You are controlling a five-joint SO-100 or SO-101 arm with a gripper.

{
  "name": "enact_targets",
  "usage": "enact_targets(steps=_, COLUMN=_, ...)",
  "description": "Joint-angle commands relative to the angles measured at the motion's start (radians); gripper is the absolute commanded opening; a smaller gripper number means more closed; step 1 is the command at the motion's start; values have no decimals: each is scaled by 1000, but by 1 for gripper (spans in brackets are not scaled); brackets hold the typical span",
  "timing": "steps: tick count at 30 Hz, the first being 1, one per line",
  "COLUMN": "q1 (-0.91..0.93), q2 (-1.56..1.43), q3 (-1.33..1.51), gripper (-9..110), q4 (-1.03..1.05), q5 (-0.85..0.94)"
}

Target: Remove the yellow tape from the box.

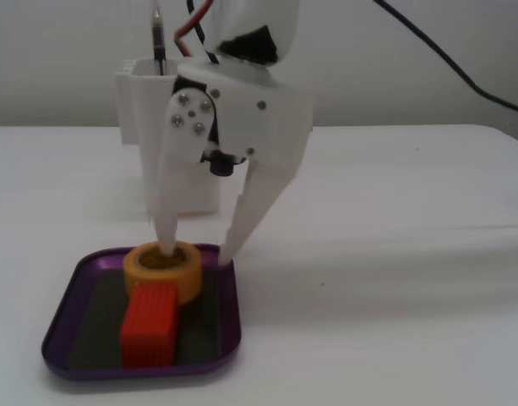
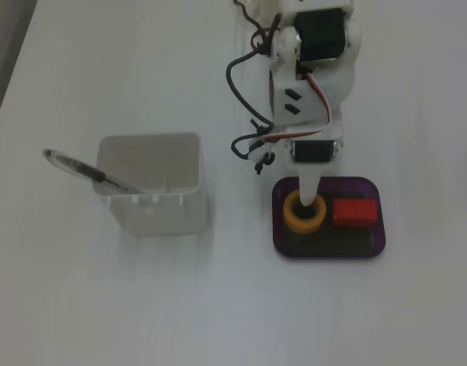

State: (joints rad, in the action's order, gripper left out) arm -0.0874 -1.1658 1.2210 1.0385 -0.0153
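The yellow tape point(image 1: 161, 272) lies flat in the back of the purple box point(image 1: 230, 326), with a red ribbed block point(image 1: 149, 327) just in front of it. My white gripper point(image 1: 196, 254) hangs straight down over the box and is open. One finger reaches into the tape's hollow core, and the other stands outside the roll near the box's back rim. In the other fixed view from above, the tape point(image 2: 292, 219) sits at the left of the box point(image 2: 378, 232), the red block point(image 2: 353, 212) at the right, and the gripper point(image 2: 306, 192) comes in from above.
A tall white square container point(image 2: 149, 183) with a pen point(image 2: 84, 169) leaning in it stands left of the box; it also shows behind the gripper point(image 1: 144, 110). A black cable point(image 1: 461, 72) runs across the back right.
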Motion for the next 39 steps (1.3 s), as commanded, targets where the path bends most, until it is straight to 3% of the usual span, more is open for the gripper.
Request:
enact_targets(steps=1, q1=0, q2=-11, q3=23, gripper=12, q4=-51, q5=0)
enact_targets(steps=13, q1=0, q2=-11, q3=57, gripper=11, q4=-101, q5=-8)
enact_targets(steps=18, q1=-2, q2=-11, q3=57, gripper=-1, q4=-101, q5=-11)
enact_targets(steps=27, q1=-15, q2=-37, q3=-41, gripper=-1, q4=-80, q5=-11)
enact_targets(steps=35, q1=-8, q2=-149, q3=-405, gripper=-1, q4=328, q5=-12)
enact_targets(steps=39, q1=-11, q2=-253, q3=-422, gripper=-1, q4=502, q5=-11)
